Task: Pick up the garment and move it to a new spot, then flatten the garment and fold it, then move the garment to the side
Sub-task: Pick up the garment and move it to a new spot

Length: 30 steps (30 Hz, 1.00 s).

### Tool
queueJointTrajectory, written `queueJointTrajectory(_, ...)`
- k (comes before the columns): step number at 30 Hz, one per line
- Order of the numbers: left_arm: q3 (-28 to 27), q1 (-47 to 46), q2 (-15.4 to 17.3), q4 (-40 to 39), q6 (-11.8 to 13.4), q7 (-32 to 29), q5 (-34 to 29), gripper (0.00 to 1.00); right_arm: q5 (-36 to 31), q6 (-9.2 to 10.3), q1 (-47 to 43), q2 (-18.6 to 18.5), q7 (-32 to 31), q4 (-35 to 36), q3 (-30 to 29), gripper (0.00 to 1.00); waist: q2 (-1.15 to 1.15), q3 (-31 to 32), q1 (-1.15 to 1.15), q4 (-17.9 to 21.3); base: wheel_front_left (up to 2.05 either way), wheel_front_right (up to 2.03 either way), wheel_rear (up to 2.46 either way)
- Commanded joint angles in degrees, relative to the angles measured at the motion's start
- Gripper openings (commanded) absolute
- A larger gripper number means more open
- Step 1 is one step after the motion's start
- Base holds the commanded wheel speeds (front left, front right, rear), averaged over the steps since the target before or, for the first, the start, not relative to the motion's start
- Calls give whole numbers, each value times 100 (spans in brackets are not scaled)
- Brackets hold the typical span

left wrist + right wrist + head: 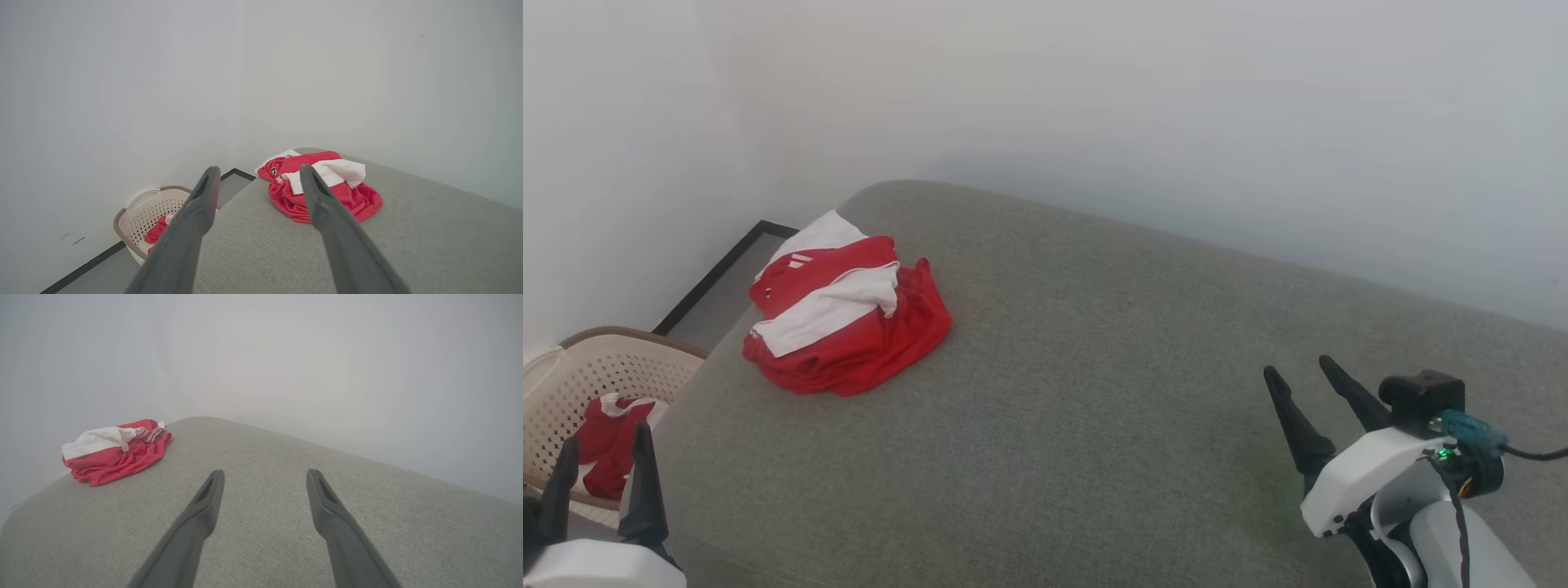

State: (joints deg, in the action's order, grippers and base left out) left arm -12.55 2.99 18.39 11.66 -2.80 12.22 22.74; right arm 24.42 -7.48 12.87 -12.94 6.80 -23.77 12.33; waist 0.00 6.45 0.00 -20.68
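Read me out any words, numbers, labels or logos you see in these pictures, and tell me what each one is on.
No text can be read in full.
Garment: a small dark mark with a white outline sits in a fold at its left end in the left wrist view, too crumpled and small to read.
Basket and grey cushion: no lettering visible.

The red garment (849,327) with white sleeves is seen crumpled in a heap near the grey cushion's (1094,392) far left corner
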Motion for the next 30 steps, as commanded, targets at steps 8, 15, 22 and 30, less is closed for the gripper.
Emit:
queueJointTrajectory(8, 123, -608, 173, 236, -104, -146, 118, 100, -13, -3, 175, -129, -33, 78, -74, 100, 0, -265, 0, 273, 0, 0, 0)
queueJointTrajectory(15, 229, -1424, 364, 793, -213, -246, 248, 100, -97, -3, 355, -269, -170, 308, -164, 100, 0, -767, 0, 611, 0, 0, 0)
queueJointTrajectory(22, 290, -2691, 611, 2002, -355, -287, 541, 100, -235, -3, 673, -472, -403, 728, -271, 100, 0, -1712, 0, 1059, 0, 0, 0)
queueJointTrajectory(30, 433, -3969, 788, 3450, -437, -881, 944, 100, -373, -3, 928, -656, -641, 1221, -402, 100, 0, -2499, 0, 1348, 0, 0, 0)
